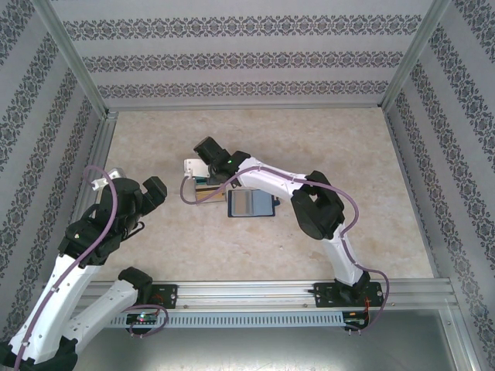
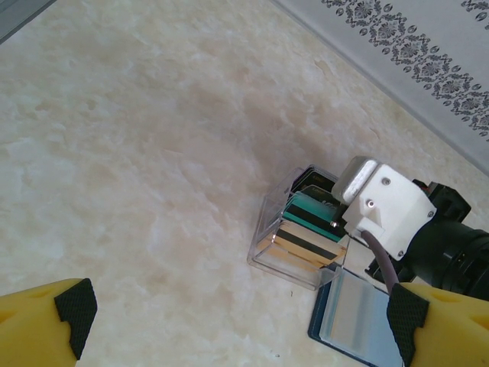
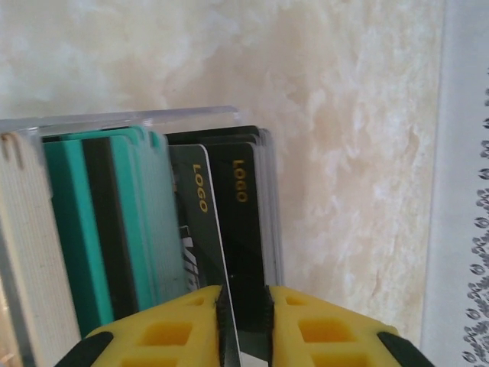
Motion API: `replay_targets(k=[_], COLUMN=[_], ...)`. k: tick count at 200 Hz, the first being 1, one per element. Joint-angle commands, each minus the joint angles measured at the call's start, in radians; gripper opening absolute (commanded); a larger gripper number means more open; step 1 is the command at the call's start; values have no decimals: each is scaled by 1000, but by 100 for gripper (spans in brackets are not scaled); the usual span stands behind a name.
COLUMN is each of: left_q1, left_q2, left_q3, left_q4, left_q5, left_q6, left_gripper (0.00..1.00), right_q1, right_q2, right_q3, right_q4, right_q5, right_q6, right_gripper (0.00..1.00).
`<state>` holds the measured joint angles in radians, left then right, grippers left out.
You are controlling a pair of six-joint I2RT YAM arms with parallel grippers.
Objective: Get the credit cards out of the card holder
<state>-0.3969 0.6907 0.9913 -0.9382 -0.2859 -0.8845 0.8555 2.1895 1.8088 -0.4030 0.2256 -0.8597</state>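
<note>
You had the right gripper (image 3: 244, 329) opening over the black gold-lettered plastic card (image 3: 244, 229), standing on end in the clear plastic card holder (image 2: 263, 229) just left of the table (image 1: 371, 232) centre, to draw it straight out; the left gripper (image 2: 241, 310) hung wide.

Right wrist view: we read "LOGO" in gold, printed lengthwise, on the grey-green credit card (image 3: 195, 222) and again on the black credit card (image 3: 246, 222) beside it. White lettering lower on the grey-green one is cut off and unreadable.
</note>
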Motion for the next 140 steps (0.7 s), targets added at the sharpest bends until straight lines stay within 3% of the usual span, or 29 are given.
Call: replay_targets(k=[1, 66, 99, 140], left_q1=[10, 10, 10, 9], left_q2=[-9, -2, 47, 173], left_q3=[-11, -30, -52, -82], left_q4=[-45, -1, 78, 224], left_q5=[-10, 37, 130, 303], left_q6=[-4, 17, 46, 55], left_gripper=[100, 100, 100, 94], right_q1=[9, 0, -29, -88], right_q2=[38, 11, -92, -302], right_q3=[42, 58, 4, -222], right_q4=[46, 34, -9, 1], right_q5=[63, 83, 27, -97], right_q6=[28, 147, 374, 696], right_gripper=[24, 24, 25, 28])
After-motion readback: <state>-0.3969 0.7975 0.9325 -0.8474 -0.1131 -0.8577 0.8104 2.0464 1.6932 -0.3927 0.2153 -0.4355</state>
